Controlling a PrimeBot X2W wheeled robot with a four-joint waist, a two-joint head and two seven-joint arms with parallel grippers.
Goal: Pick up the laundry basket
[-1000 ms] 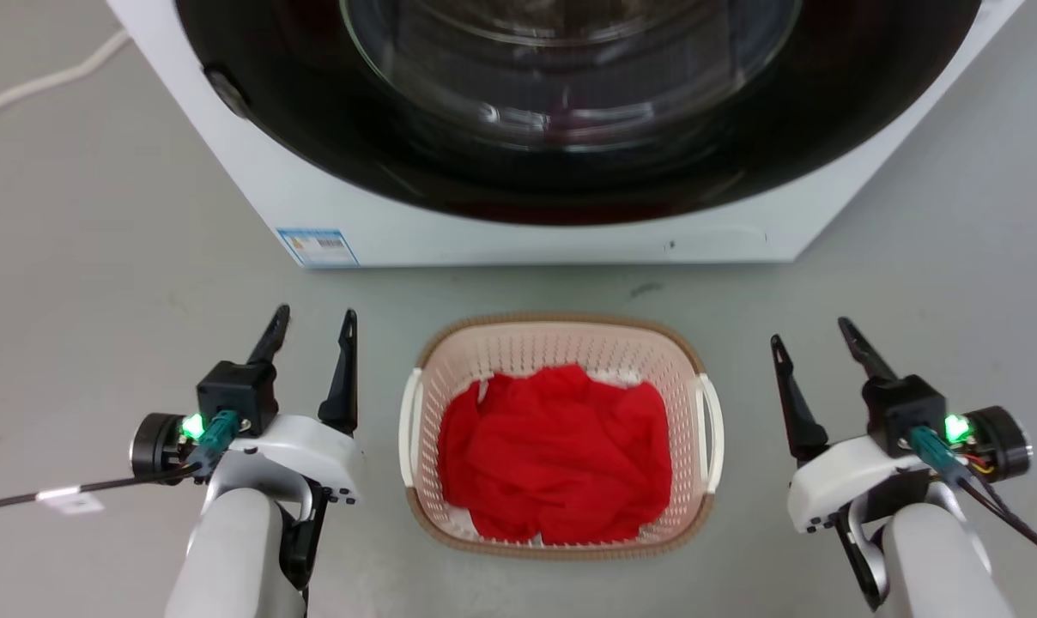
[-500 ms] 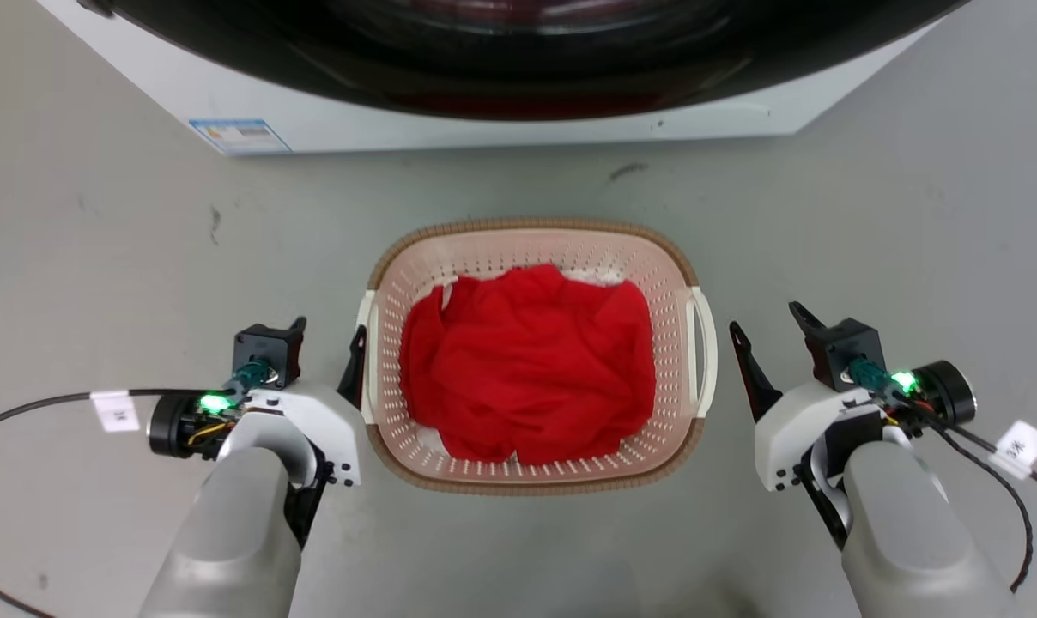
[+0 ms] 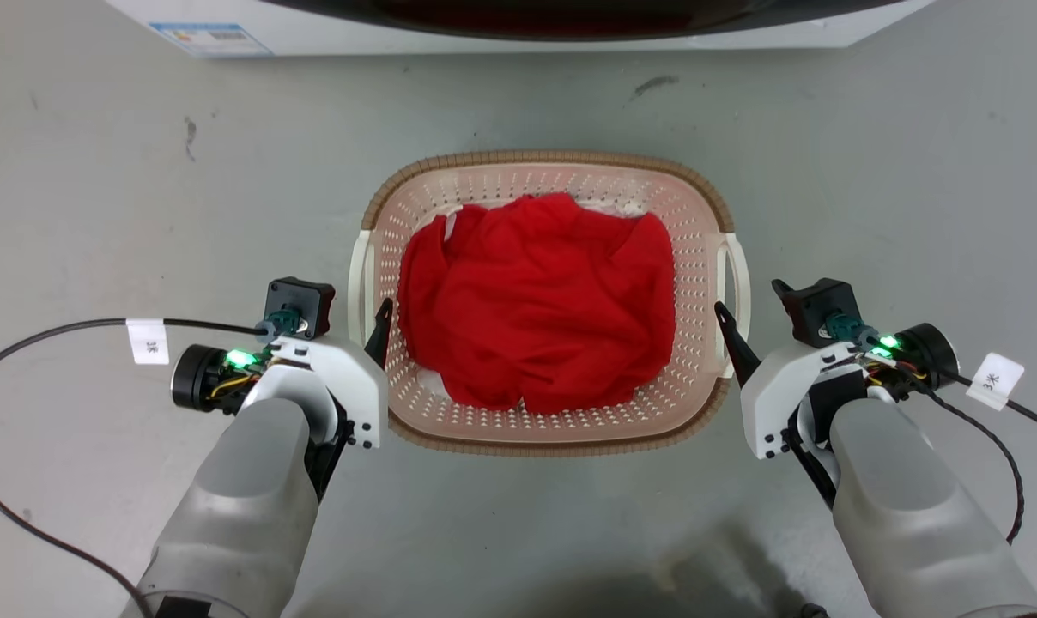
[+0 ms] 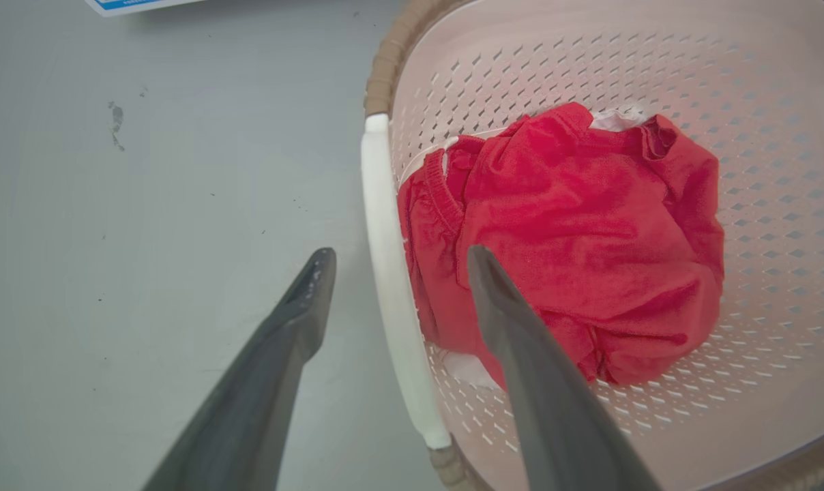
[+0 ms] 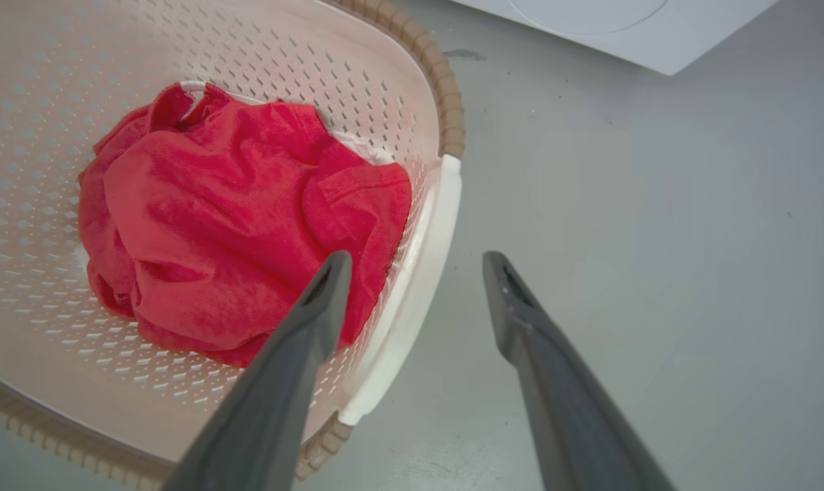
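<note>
- Below the washer (image 3: 827, 34), the basket (image 3: 553, 159) sits mid-frame on the floor (image 3: 98, 172).
- Red cloth (image 3: 536, 309) fills it; I'd keep inner fingers (image 4: 521, 354) off it.
- Left gripper (image 4: 400, 254) and right gripper (image 5: 417, 259) gape, astride the left handle (image 4: 378, 191) and right handle (image 5: 439, 218); I'd lower evenly, then close together.

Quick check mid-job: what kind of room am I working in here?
Probably a laundry area, or a lab mock-up of one: a washing machine stands on the bare grey floor, with the laundry basket before it holding a red garment.
</note>
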